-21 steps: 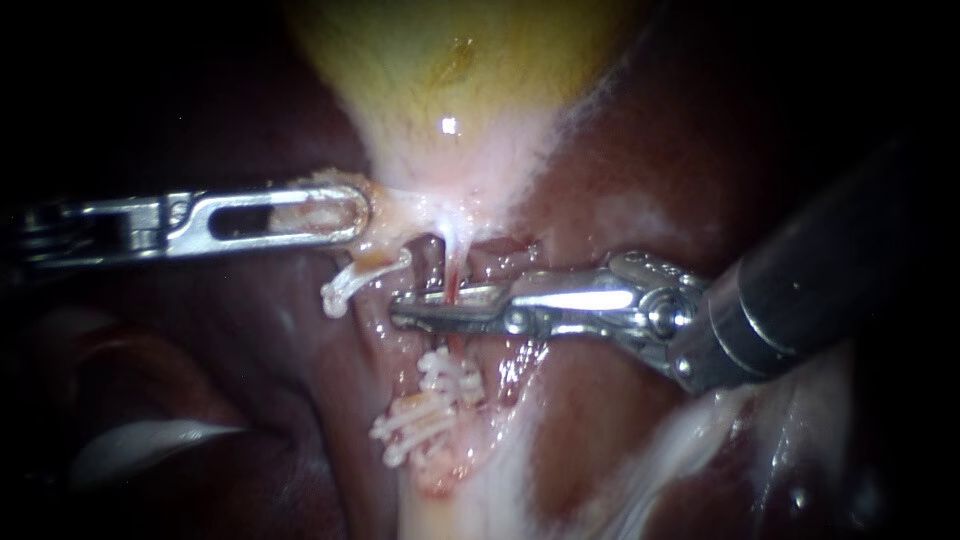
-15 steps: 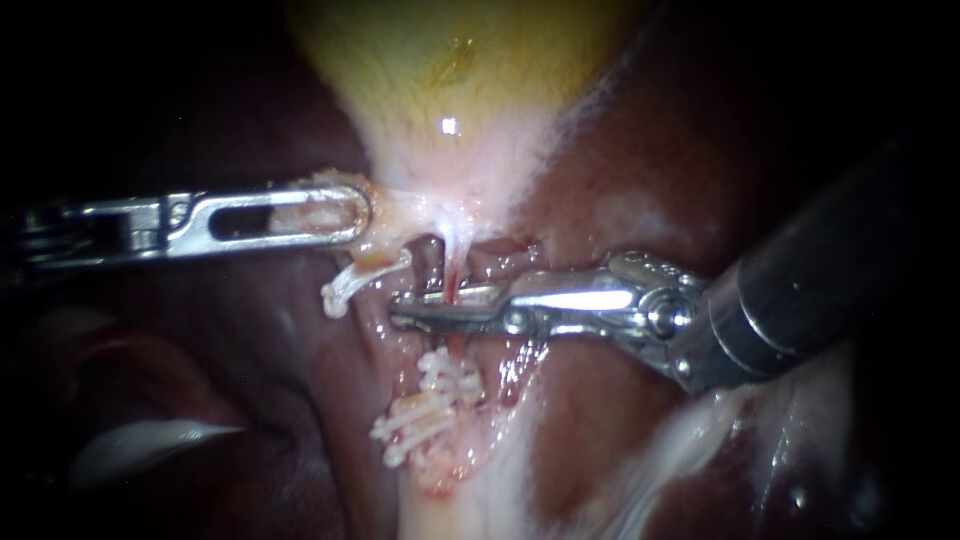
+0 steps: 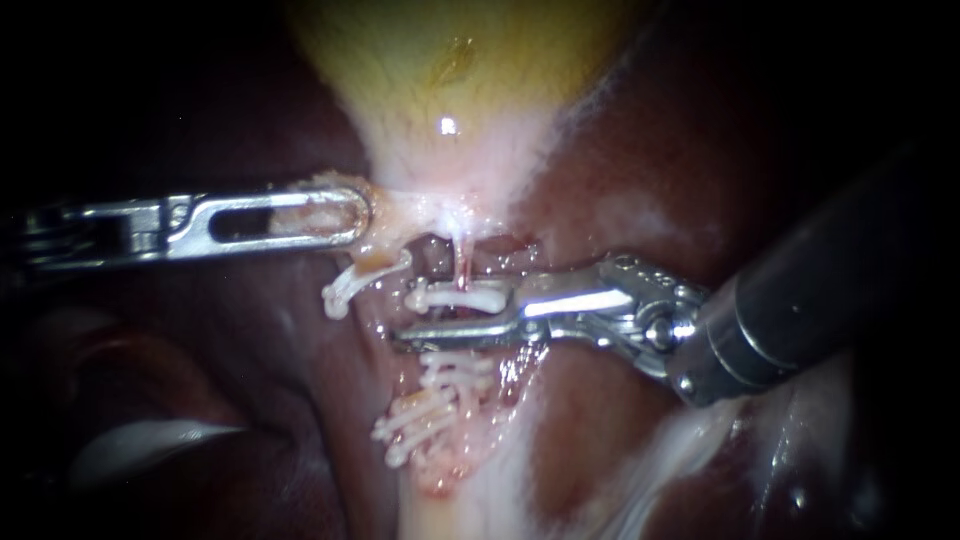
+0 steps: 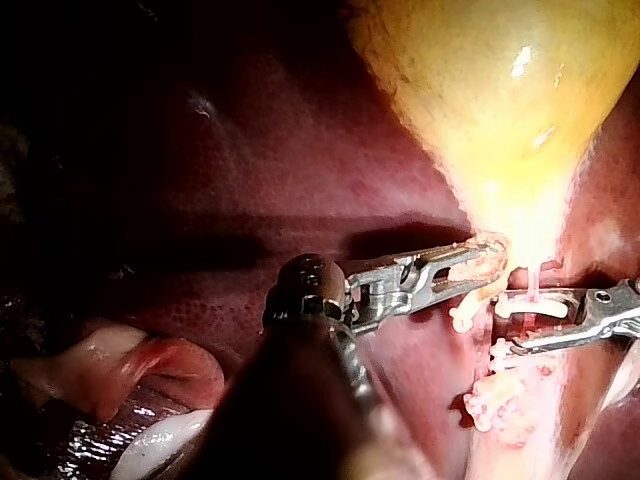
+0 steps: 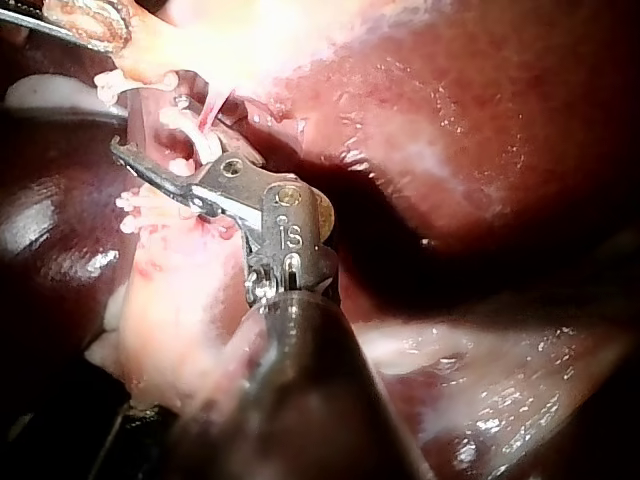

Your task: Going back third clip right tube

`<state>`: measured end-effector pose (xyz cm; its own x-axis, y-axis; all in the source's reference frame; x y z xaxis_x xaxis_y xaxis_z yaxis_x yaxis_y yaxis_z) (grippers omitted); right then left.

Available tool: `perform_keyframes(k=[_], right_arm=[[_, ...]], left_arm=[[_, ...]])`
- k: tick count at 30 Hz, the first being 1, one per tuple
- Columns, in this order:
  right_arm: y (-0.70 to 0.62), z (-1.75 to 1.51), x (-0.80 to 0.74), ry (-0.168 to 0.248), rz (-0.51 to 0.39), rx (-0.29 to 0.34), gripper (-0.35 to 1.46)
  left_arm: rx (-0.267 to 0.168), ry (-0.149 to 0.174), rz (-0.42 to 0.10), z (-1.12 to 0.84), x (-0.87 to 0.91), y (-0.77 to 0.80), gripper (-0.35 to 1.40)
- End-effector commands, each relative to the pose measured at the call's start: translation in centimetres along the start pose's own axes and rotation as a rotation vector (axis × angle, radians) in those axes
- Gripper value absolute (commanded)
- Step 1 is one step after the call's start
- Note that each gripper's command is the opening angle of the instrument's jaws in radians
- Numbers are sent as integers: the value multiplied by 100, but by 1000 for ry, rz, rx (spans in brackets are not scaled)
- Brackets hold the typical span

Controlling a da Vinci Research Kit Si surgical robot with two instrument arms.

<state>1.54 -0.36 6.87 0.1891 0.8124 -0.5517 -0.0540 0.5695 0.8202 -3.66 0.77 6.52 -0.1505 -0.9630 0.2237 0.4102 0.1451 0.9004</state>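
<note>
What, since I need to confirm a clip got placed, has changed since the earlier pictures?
The right instrument opened its jaws, leaving a new white clip across the tube. The left instrument stays shut on the gallbladder at its neck; the upper pair of the lower clips has turned more level.

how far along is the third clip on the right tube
Done: a white clip sits across the tube, above the lower clips. In hand: the right instrument's end effector stands open around that clip, not yet drawn back; the left instrument's end effector grips the neck of the gallbladder. Left: back the right instrument clear of the tube.
</note>
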Motion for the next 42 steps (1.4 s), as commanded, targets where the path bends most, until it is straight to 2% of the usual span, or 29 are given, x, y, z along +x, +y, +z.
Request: perform_keyframes(k=[1, 8, 12, 18, 23, 31, 37, 42], right_arm=[[2, -1, -3, -1, -12, -2, 50], [20, -9, -13, -3, -113, -18, 50], [21, -19, -14, -5, -148, -20, 50], [17, -34, -16, -10, -203, -11, 50], [10, -59, -17, -17, -320, 4, 50], [-2, -116, 5, -24, -491, 33, 50], [-13, -139, 14, -26, -549, 48, 50], [-15, -148, 14, -27, -566, 54, 50]], left_arm=[[1, 1, 0, 0, 0, -1, -35], [1, 0, 0, -1, 0, -1, -35], [1, 0, 6, 0, 1, -1, -35], [3, 2, 6, -1, 1, -1, -35], [4, 2, 6, -2, 1, -2, -35], [4, 2, 6, -2, 1, -2, -35], [4, 2, 6, -1, 1, -2, -35], [4, 2, 6, -1, 1, -1, -35]])
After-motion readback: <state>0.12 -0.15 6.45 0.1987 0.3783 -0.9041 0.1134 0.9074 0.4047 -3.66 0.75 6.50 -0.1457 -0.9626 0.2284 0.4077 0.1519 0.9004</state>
